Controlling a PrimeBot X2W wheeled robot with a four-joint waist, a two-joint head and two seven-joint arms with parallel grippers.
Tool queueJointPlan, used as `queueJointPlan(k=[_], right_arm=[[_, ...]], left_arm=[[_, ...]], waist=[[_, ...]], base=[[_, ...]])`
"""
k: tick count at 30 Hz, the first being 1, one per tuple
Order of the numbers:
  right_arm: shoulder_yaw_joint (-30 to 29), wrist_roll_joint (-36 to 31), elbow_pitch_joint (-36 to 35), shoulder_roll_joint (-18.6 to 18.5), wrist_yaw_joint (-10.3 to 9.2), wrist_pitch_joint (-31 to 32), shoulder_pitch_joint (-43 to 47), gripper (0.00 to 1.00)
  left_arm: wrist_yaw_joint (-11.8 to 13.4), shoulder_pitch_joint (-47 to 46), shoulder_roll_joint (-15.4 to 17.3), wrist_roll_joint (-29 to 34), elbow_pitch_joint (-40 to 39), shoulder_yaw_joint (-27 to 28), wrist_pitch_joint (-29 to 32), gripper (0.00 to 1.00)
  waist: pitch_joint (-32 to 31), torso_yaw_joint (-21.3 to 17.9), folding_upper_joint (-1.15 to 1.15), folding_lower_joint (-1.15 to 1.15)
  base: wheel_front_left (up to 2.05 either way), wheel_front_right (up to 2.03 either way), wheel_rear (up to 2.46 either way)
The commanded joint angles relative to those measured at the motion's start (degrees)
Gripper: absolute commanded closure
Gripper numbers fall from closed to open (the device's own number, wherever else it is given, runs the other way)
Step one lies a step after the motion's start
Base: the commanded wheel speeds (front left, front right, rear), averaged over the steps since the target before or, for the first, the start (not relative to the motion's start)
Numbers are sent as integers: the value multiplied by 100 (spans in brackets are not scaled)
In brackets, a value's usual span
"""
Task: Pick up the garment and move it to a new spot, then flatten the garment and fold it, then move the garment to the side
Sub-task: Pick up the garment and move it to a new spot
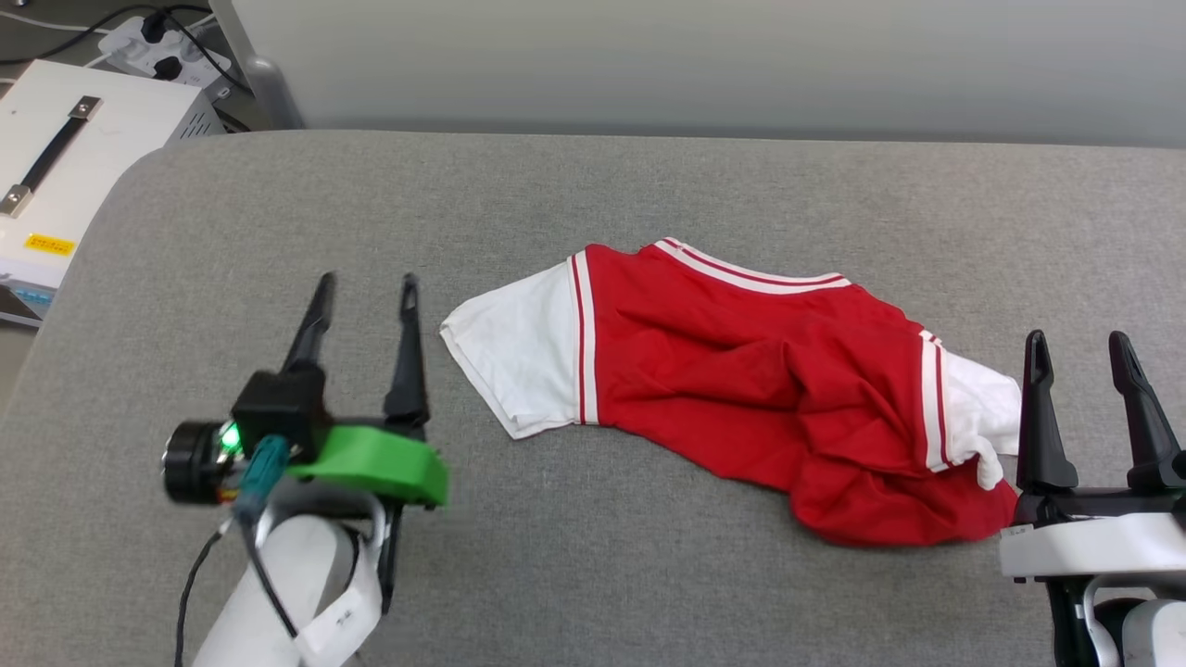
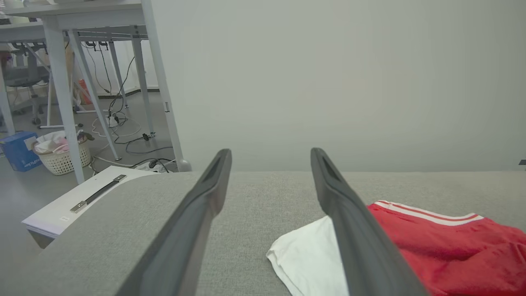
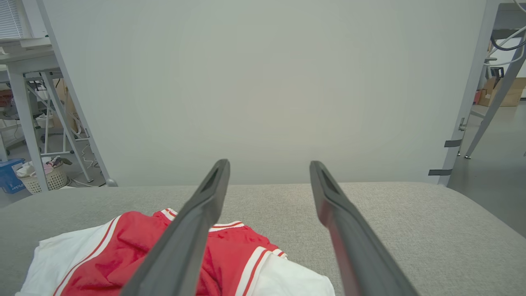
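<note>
Lying crumpled on coarse upholstery, the garment separates left gripper and right gripper, both spread.

Grey fabric surface, pale partition behind, white desk legs, perhaps a laundry basket.

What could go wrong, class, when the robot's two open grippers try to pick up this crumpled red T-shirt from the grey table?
1. The red T-shirt is bunched in folds near the right gripper; a pinch there may catch several layers, so it would not spread flat.
2. The left gripper stands apart from the white sleeve; grabbing only the sleeve could leave the shirt hanging lopsided.
</note>
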Motion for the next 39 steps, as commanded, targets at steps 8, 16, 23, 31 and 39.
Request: queueJointPlan(k=[8, 16, 23, 31, 39], right_arm=[[133, 70, 55, -10, -4, -52, 231, 0], [161, 199, 148, -10, -4, -52, 393, 0], [207, 254, 236, -10, -4, -52, 547, 0], [217, 286, 344, -10, -4, -52, 662, 0], [213, 292, 423, -10, -4, -52, 705, 0]], left_arm=[[-486, 1019, -493, 620, -349, 918, -32, 0], [-909, 1366, -846, 1041, -332, 1266, -32, 0], [-1079, 1569, -990, 1255, -313, 1511, -32, 0], [-1220, 1711, -1070, 1407, -284, 1663, -32, 0], [-1293, 1752, -1122, 1467, -224, 1741, -32, 0]], waist=[[-103, -15, 0, 0], [-245, -76, 0, 0], [-371, -151, 0, 0], [-418, -141, 0, 0], [-466, -109, 0, 0]], base=[[0, 0, 0], [0, 0, 0], [0, 0, 0], [0, 0, 0], [0, 0, 0]])
